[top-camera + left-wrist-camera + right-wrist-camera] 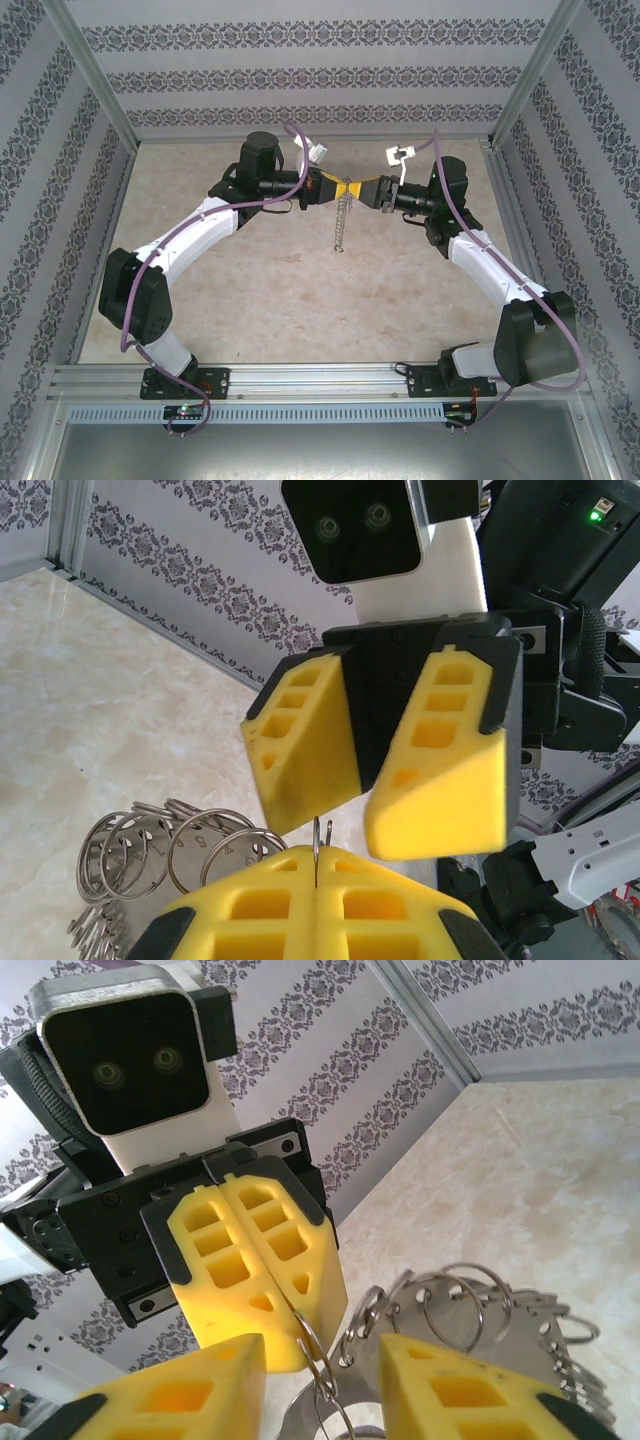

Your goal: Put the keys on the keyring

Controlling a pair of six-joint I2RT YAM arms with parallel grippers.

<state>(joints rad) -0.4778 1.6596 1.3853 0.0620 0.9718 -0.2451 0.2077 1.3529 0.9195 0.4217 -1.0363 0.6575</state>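
The left gripper, pressed together, pinches the thin wire of the keyring, its fringed length of keys hanging straight below the fingertips, while the right gripper, jaws spread, faces it tip to tip, the wire between.

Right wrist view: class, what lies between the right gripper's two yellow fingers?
The thin wire of the keyring, pinched by the shut left gripper, stands in that gap, as the right wrist view shows.
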